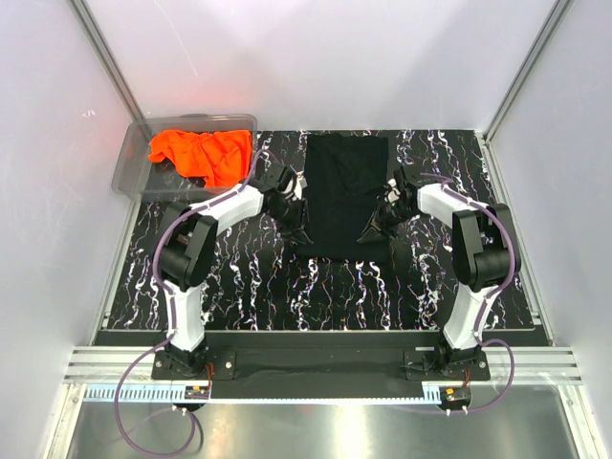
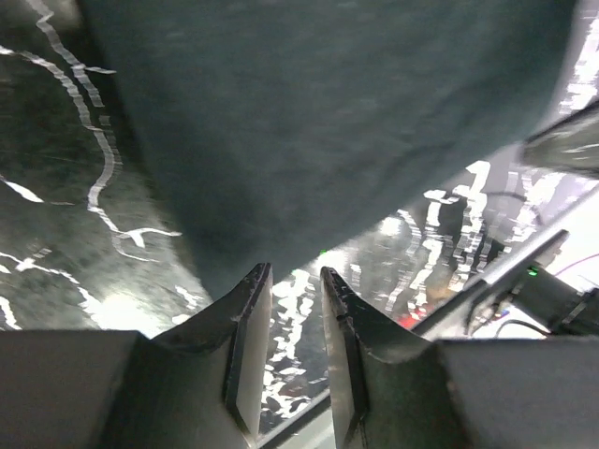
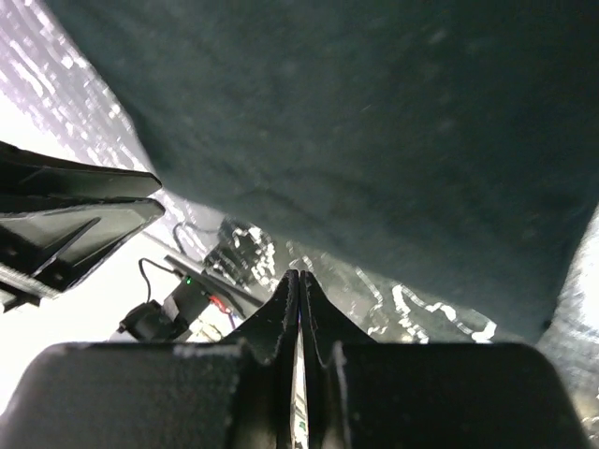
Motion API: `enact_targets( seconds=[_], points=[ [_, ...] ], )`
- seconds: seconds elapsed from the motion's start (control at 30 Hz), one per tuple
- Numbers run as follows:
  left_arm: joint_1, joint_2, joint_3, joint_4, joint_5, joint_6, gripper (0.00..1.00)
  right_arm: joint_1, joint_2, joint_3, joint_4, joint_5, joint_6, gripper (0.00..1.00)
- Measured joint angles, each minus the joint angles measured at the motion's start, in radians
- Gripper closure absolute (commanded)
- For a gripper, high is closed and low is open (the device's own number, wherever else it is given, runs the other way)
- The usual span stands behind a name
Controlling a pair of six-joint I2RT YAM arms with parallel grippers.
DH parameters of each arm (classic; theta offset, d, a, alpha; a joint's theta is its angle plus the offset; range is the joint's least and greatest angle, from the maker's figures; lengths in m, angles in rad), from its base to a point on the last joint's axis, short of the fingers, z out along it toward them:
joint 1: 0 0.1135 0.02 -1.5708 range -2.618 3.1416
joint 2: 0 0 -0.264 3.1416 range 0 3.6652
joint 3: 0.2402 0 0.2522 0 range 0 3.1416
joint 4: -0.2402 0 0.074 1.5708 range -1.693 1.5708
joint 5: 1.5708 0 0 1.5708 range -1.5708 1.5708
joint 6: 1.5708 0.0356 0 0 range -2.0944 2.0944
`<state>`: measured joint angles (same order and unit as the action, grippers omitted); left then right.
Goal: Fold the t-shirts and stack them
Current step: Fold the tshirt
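A black t-shirt (image 1: 344, 196) lies flat on the table's middle as a long narrow strip running front to back. An orange t-shirt (image 1: 201, 153) sits crumpled in the clear bin. My left gripper (image 1: 295, 222) is low at the black t-shirt's left edge. In the left wrist view the left gripper (image 2: 295, 273) is open by a narrow gap with nothing in it, and the dark cloth (image 2: 328, 122) lies just beyond its tips. My right gripper (image 1: 375, 228) is at the shirt's right edge. In the right wrist view the right gripper (image 3: 299, 274) is shut with no cloth showing between its fingers, and the fabric (image 3: 374, 122) lies just ahead.
The clear plastic bin (image 1: 129, 167) stands at the back left corner of the black marbled mat (image 1: 287, 287). White walls close in the left, back and right sides. A metal rail (image 1: 316, 368) runs along the near edge by the arm bases.
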<state>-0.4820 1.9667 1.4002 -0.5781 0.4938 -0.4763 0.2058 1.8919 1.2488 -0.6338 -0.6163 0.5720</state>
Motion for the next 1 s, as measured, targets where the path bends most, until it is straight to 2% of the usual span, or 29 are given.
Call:
enact_targets(
  seconds=[0.23, 0.47, 0.73, 0.87, 1.0],
  points=[
    [0.006, 0.090, -0.004, 0.006, 0.002, 0.029, 0.70, -0.010, 0.050, -0.027, 0.017, 0.040, -0.016, 0.95],
    [0.011, 0.074, -0.045, 0.050, 0.016, 0.027, 0.69, -0.013, 0.070, -0.060, 0.022, 0.077, -0.033, 0.94],
    [0.002, -0.051, -0.253, 0.172, 0.027, -0.007, 0.70, -0.014, 0.013, -0.175, 0.067, 0.047, -0.032, 0.94],
    [-0.036, -0.158, -0.402, 0.218, 0.028, -0.045, 0.69, -0.013, -0.085, -0.309, 0.088, 0.042, -0.031, 0.93],
    [-0.097, -0.266, -0.508, 0.205, -0.004, -0.076, 0.62, -0.013, -0.200, -0.437, 0.079, 0.051, -0.032, 0.91]
  ],
)
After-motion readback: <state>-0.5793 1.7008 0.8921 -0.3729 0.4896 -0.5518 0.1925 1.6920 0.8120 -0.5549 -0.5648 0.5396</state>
